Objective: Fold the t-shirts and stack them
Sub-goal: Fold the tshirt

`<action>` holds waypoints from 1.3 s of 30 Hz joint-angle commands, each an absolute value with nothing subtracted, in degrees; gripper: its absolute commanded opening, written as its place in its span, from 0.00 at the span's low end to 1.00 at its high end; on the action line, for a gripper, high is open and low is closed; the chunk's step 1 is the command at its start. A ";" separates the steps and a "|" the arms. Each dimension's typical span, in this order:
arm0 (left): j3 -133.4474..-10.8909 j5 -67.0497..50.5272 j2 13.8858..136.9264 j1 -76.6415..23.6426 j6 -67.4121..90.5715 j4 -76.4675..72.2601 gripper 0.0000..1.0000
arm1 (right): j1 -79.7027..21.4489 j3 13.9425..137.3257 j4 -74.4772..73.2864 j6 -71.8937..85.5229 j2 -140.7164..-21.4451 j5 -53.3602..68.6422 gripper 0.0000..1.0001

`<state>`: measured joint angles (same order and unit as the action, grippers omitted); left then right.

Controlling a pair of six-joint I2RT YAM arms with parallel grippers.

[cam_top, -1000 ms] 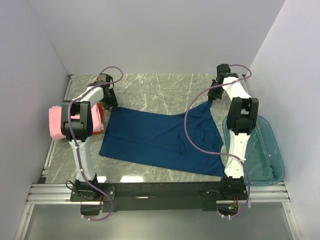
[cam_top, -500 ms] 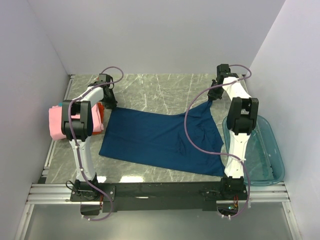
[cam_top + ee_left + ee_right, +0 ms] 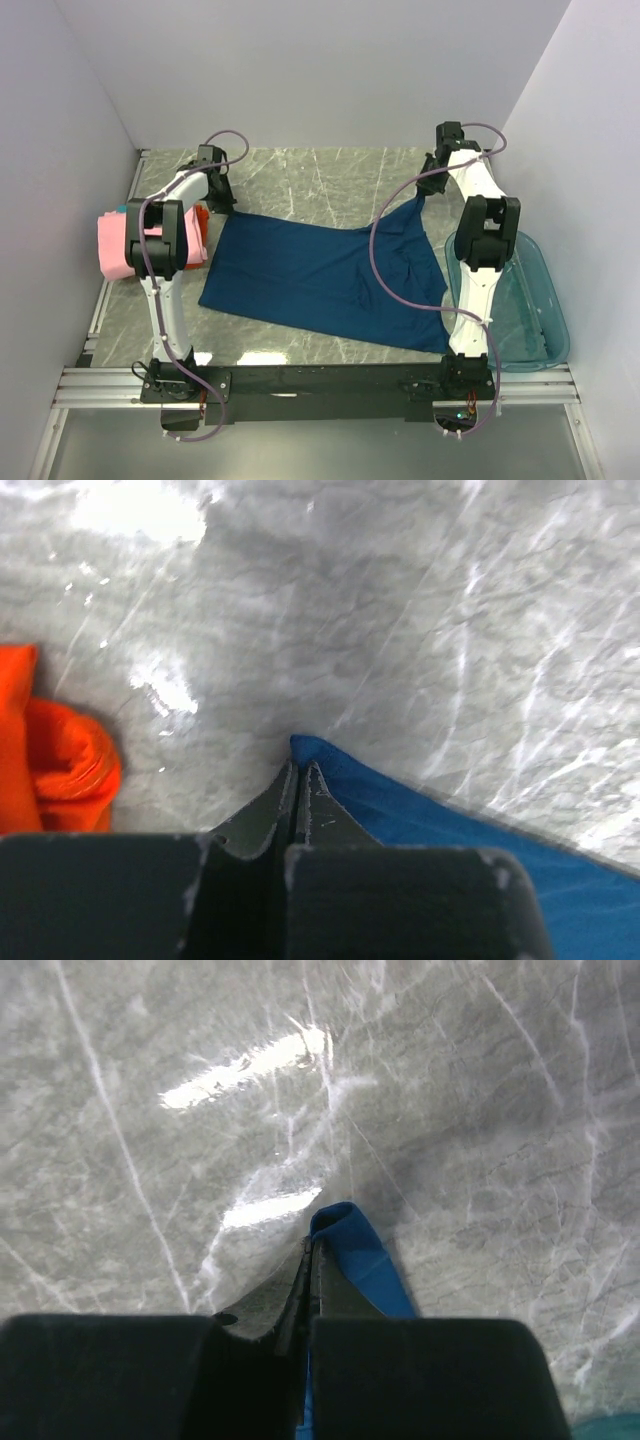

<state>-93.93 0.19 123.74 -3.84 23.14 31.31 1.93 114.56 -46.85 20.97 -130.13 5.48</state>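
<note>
Centrally spread across the table: navy t-shirt. At the right edge, teal tub. At the left edge, pink t-shirt, with orange t-shirt just beside. Pinched closed on the navy far-left corner, left gripper; clamped closed on its far-right corner, right gripper.

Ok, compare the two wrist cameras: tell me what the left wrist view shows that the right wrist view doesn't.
Only the left wrist view: a bunched orange t-shirt lying at the left edge, apart from the blue cloth.
Only the right wrist view: a sliver of the teal tub in the bottom right corner.
Both: the marble table, and a gripper closed on a corner of the navy t-shirt. The left gripper pinches one corner and the right gripper pinches another.
</note>
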 commanded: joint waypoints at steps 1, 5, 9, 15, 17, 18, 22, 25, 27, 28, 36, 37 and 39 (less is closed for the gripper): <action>-97.55 -2.19 125.15 -3.96 21.54 30.85 0.00 | 2.46 119.70 -48.60 21.00 -126.38 5.45 0.00; -99.57 -4.22 125.59 -3.96 21.71 29.71 0.00 | 2.81 123.21 -49.83 21.36 -127.53 5.71 0.00; -102.47 -5.45 126.38 -3.96 21.97 29.09 0.00 | 3.43 128.13 -51.50 21.88 -129.02 6.06 0.00; -103.19 -8.52 125.07 -3.60 22.67 26.81 0.00 | 3.60 128.59 -52.64 21.80 -127.10 7.38 0.00; -101.52 -9.40 123.67 -3.34 22.76 25.41 0.00 | 3.69 127.36 -53.09 21.62 -124.65 8.43 0.00; -100.90 -9.49 123.14 -3.25 22.68 25.05 0.00 | 3.69 125.53 -53.09 21.62 -123.50 8.87 0.00; -97.48 -9.58 120.50 -2.90 22.24 24.17 0.00 | 3.69 120.07 -53.26 21.18 -117.61 10.81 0.00; -95.11 -10.11 118.39 -2.64 22.06 23.47 0.00 | 3.69 115.24 -54.14 20.66 -113.04 11.86 0.00; -94.31 -9.41 117.16 -2.64 22.15 23.99 0.00 | 3.69 111.73 -54.84 20.30 -109.79 12.04 0.00; -93.61 -8.97 116.90 -2.55 22.15 24.26 0.00 | 3.69 110.67 -55.45 19.95 -108.73 12.13 0.00; -90.71 -9.32 113.38 -2.20 21.80 25.75 0.00 | 2.90 100.30 -58.35 19.07 -97.74 13.54 0.00; -90.18 -9.23 112.94 -2.20 21.80 25.93 0.00 | 2.55 98.98 -58.79 19.16 -96.78 13.62 0.00; -89.48 -9.49 111.80 -2.20 21.53 26.28 0.00 | 1.59 94.60 -58.71 19.33 -93.79 14.23 0.00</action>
